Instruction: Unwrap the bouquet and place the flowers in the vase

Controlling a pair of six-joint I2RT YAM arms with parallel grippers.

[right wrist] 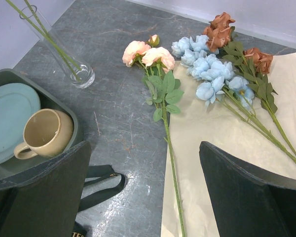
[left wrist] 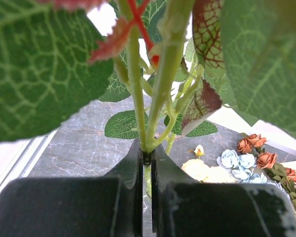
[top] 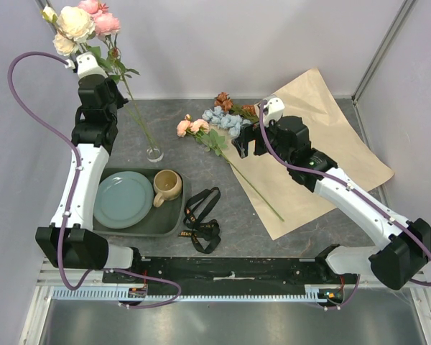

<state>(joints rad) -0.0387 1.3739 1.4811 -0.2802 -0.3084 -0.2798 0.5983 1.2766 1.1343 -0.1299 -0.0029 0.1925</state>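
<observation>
Your left tool pinches stems slanting down into the vase. Your right tool, spread wide, hovers nearest the blue flowers, the peach flowers' stem running toward you.

Black ribbon, lower centre of the overhead view: it is carrying pale lettering along its length, too small to read. At the bottom left edge of the right wrist view, only cut-off, illegible letters are showing.
</observation>
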